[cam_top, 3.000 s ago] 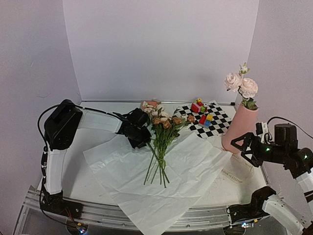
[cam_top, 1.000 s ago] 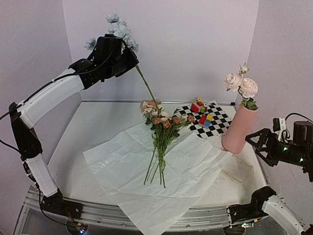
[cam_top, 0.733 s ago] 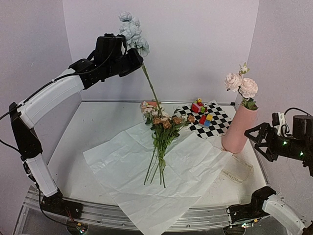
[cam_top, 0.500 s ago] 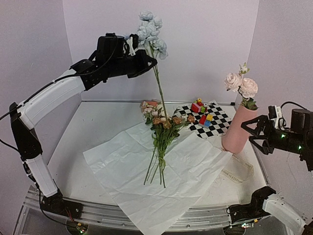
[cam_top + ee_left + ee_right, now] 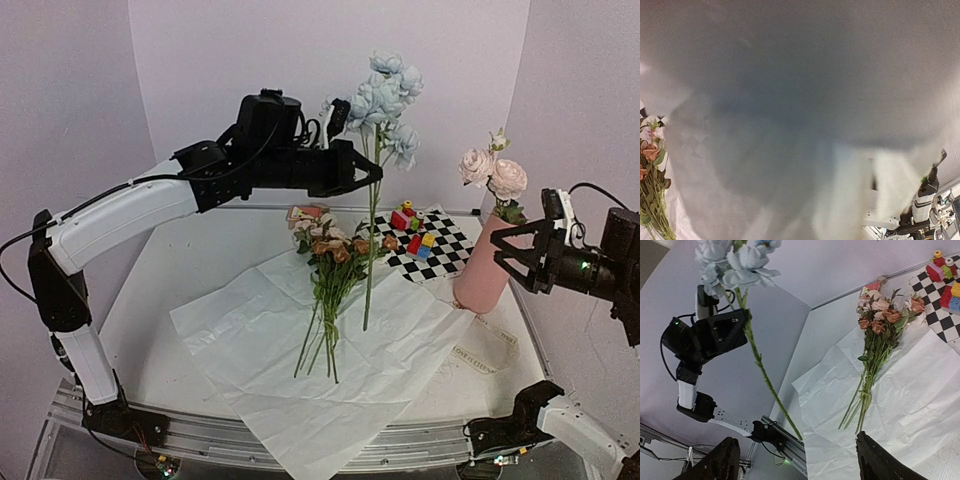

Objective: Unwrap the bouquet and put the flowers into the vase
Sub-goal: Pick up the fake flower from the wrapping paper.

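My left tool (image 5: 366, 180) pinches a pale flower (image 5: 385, 90) aloft, left of the vase (image 5: 475, 282); my right tool (image 5: 502, 248) gapes beside it. Left wrist: blur; right wrist shows the whole stem (image 5: 768, 380).

The vase (image 5: 487, 262) is matte pink, its blooms (image 5: 493, 172) pale pink and cream. The held flower (image 5: 385, 95) is icy blue-white on a green stem. The bunch (image 5: 335, 250) mixes peach, pink and cream over green stems and leaves, on white paper (image 5: 300, 380). The mat (image 5: 448, 252) is black-and-white checked, the blocks (image 5: 405, 220) brighter: red, yellow, blue, green.
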{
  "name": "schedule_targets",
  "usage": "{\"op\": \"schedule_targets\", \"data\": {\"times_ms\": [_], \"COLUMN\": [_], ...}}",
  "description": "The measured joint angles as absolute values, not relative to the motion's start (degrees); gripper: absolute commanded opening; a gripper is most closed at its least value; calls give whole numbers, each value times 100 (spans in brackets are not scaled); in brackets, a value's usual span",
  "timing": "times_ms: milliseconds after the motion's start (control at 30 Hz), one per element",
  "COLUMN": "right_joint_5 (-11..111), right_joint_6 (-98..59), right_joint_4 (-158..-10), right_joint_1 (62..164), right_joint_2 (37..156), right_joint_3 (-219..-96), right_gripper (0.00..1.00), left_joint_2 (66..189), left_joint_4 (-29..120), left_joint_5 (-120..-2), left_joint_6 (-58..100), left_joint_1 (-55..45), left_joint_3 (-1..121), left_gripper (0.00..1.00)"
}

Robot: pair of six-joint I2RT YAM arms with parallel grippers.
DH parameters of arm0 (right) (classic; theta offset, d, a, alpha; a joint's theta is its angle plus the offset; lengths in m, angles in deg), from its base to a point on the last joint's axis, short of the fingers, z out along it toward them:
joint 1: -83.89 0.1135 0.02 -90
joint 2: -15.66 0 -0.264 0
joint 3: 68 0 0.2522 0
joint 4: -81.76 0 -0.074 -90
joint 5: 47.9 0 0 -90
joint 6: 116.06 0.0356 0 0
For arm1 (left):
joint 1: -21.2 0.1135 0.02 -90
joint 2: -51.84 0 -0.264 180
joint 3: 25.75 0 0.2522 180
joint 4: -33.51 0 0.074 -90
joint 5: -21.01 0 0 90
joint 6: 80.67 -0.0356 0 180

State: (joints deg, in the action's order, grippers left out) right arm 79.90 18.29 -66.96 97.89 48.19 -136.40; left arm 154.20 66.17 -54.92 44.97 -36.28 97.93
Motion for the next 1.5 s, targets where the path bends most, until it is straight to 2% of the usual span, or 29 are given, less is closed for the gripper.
{"op": "schedule_targets", "data": {"times_ms": [300,600,733,933,1200,1333,1400,1500], "right_joint_5": [8365,8452,8113,7497,7100,7061,6999,6957], "right_joint_6": [1873,1982,1881,1512,1155,1000,978,910], "right_joint_4": [-7493,-8346,-8575,-8750,-8746,-8763,-8751,-8744], "right_joint_1": [9789,9897,10536,11757,12199,12272,12285,12292], "right_joint_2": [5235,6097,6496,7299,8068,8289,8363,8464], "right_joint_3": [-13875,-14106,-14334,-14629,-14892,-15088,-15126,-15162], "right_gripper": [63,62,60,48,42,24,19,2], "left_joint_2": [15662,15662,15662,15662,15662,15662,15660,15659], "left_joint_4": [6519,6365,6316,6181,6068,6062,6028,6009], "left_joint_5": [-5220,-5271,-5270,-5290,-5422,-5458,-5482,-5538], "left_joint_6": [4609,4720,4785,4834,4846,4868,4878,4882], "left_joint_1": [-3794,-3833,-3829,-3827,-3827,-3828,-3827,-3827], "left_joint_3": [9726,9663,9663,9663,9663,9663,9663,9663], "left_gripper": [0,0,0,0,0,0,0,1]}}
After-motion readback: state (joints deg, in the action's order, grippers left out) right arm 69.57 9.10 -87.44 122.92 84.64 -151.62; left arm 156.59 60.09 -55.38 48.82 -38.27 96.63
